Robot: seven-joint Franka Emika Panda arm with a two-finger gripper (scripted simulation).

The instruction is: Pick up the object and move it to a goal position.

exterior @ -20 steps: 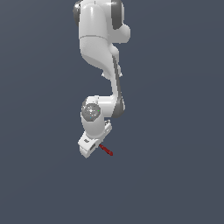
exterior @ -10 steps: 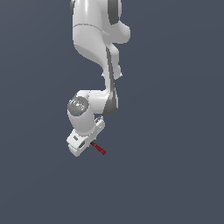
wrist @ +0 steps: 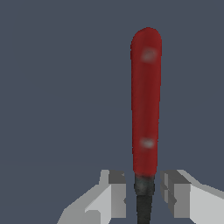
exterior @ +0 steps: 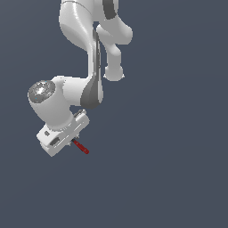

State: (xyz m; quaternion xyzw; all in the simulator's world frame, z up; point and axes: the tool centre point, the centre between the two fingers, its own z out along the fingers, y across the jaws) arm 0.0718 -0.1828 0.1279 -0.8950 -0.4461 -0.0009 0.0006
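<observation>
From my end the gripper [wrist: 144,197] has its jaws clamped on the dark neck of the fork [wrist: 146,105], red handle sticking straight out past the fingers [wrist: 111,194] (prongs hidden). Exterior view: fork [exterior: 81,147] beside the white hand.

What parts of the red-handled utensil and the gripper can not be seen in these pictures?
- Red-handled utensil: its black head is cut off by the wrist view's edge; the gripper body hides it in the exterior view.
- Gripper: whether the fingers touch the black neck is unclear.
- Goal position: not visible.
</observation>
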